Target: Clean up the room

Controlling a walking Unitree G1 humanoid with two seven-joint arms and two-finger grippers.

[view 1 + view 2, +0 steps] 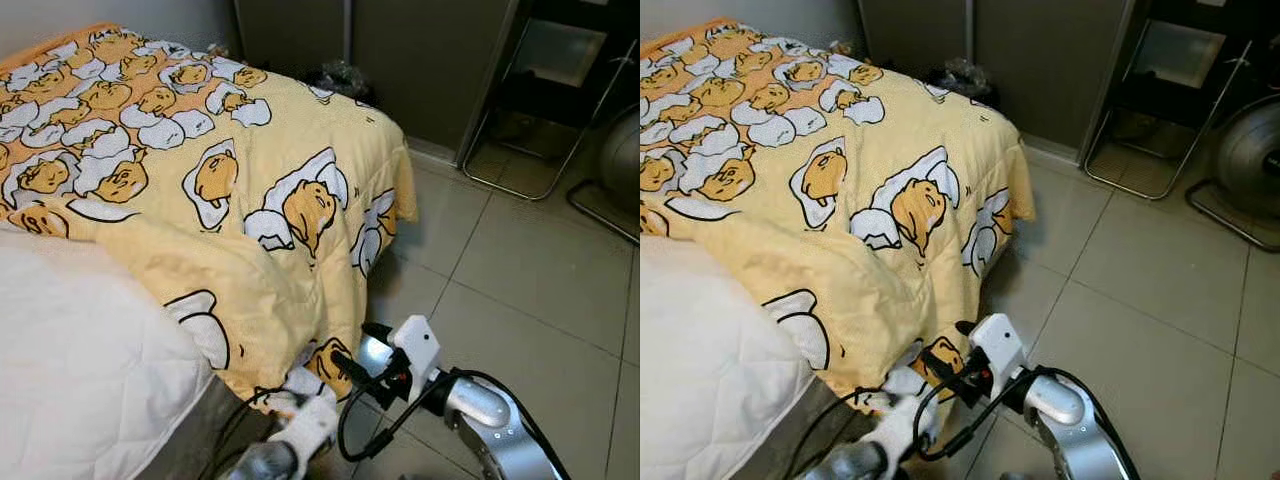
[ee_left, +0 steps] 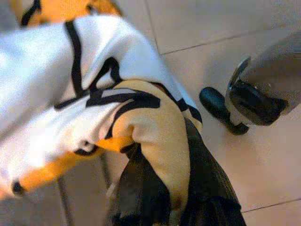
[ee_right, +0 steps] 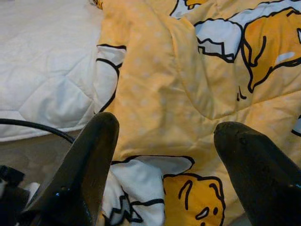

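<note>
The left hand gripped the soft, floppy blanket by its near hanging corner; the right hand gaped open beside it.

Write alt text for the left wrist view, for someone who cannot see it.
The left pincer is shut on a fold of the yellow cartoon-print blanket, its black fingers pinching the fabric from both sides. Beyond lies the pale tiled floor, where the right pincer hangs close by.
</note>
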